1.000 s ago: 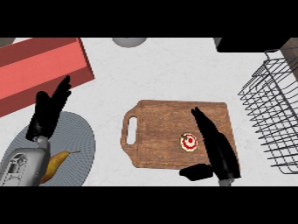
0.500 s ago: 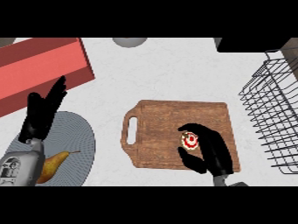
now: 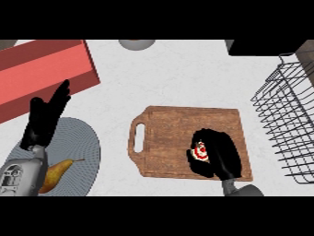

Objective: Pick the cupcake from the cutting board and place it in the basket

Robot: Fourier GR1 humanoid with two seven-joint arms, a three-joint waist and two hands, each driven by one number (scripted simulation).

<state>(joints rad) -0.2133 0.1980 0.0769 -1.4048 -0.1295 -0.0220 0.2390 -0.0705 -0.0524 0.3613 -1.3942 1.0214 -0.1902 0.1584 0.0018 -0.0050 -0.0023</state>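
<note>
- Nearest the counter's front edge, the right hand (image 3: 217,154) is curled over the cupcake (image 3: 200,151), which sits toward the cutting board (image 3: 179,126)'s near right corner; a moment ago those fingers lay straighter
- At the counter's left edge, the left hand (image 3: 45,117) rests spread above a plate (image 3: 78,143) holding a pear (image 3: 56,170)
- Farther right, the basket (image 3: 292,124) lies beyond the board's right edge, on the right hand's side

Brown cutting board (image 3: 179,133), seemingly red-and-white cupcake (image 3: 200,151), dark wire basket (image 3: 299,129).
</note>
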